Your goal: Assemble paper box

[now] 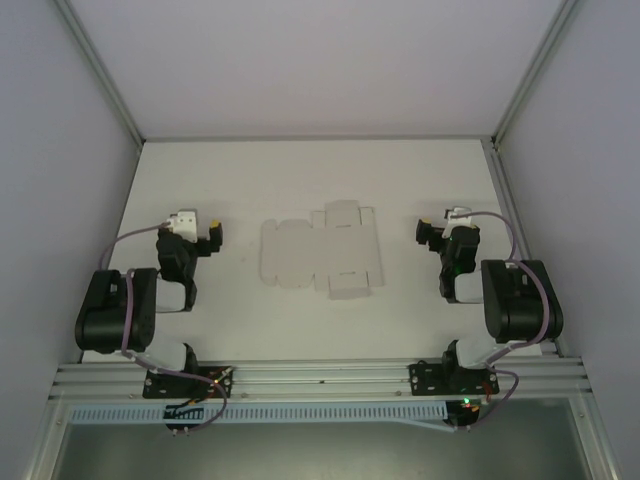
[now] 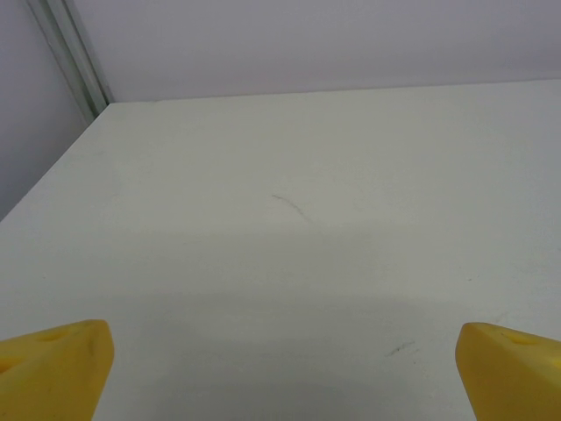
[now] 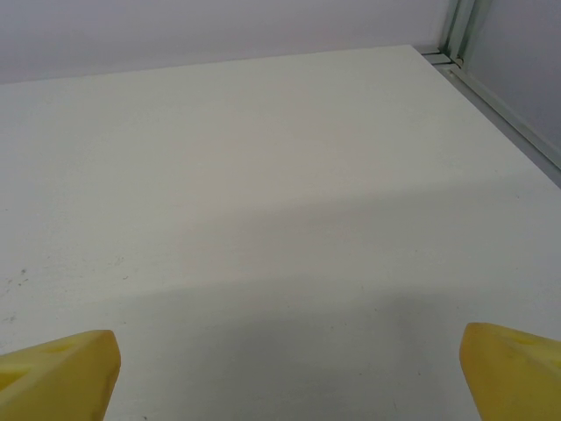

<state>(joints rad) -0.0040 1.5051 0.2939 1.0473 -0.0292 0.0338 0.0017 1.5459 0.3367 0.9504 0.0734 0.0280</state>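
- Lying flat on the white table (image 1: 300,175), the paper box (image 1: 322,256) is an unfolded die-cut sheet with its flaps spread out. It rests near the middle of the table, between the two arms.
- Positioned to the left of the sheet, the left gripper (image 1: 214,234) is apart from the paperboard and does not touch it. Its jaws stand wide apart with nothing between them.
- In the left wrist view, the yellow fingertips (image 2: 54,368) sit at the lower left and lower right corners, with bare table surface between them. A thin dark scratch (image 2: 294,208) marks the table ahead of them.
- Positioned to the right of the sheet, the right gripper (image 1: 423,233) is likewise apart from the paperboard. Its jaws are spread wide and hold nothing.
- In the right wrist view, its yellow tips occupy the two lower corners, again with bare table between them. A metal frame post (image 3: 460,31) stands at the far right corner of the table.
- Both arms reach forward over the table from their bases, which are mounted on the aluminium rail (image 1: 320,378) at the near edge.
- Pale walls (image 1: 60,150) enclose the table on the left, right and far sides.
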